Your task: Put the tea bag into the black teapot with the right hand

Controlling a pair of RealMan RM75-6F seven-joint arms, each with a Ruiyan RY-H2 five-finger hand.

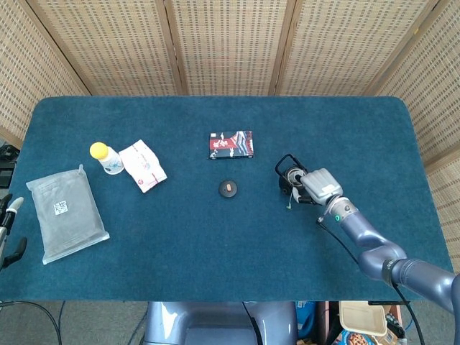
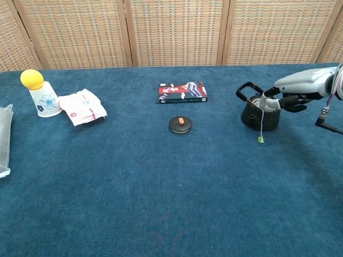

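- Left hand (image 1: 8, 223): only a sliver shows at the table's left edge in the head view; its fingers hang apart with nothing in them.
- Clear plastic packet (image 1: 67, 214): lies flat near the left edge, not part of the task.
- Paper cup (image 2: 44, 100) with a yellow ball (image 2: 31, 78) on it: stands at rear left, just beside a white sachet (image 2: 82, 106).
- Red-and-black box (image 2: 182, 92) and black lid (image 2: 181, 124): the box lies at centre rear; the lid, with an orange knob, rests on the cloth in front of it, well apart from the pot.
- Black teapot (image 2: 256, 115): stands upright and uncovered at right, handle toward the rear left.
- Tea bag (image 2: 261, 101): the pale bag sits in the pot's mouth; its string runs over the rim and down the front wall to a small green tag (image 2: 260, 140) resting on the blue cloth (image 2: 161, 182).
- Right hand (image 2: 286, 98): reaches in from the right with fingertips over the pot's opening, touching or pinching the bag; whether the pinch is closed cannot be told.
- Step in hand: the insertion appears nearly complete. The next move, by judgement, calls for loosening the fingers and lifting clear without dragging the bag out or tipping the pot.
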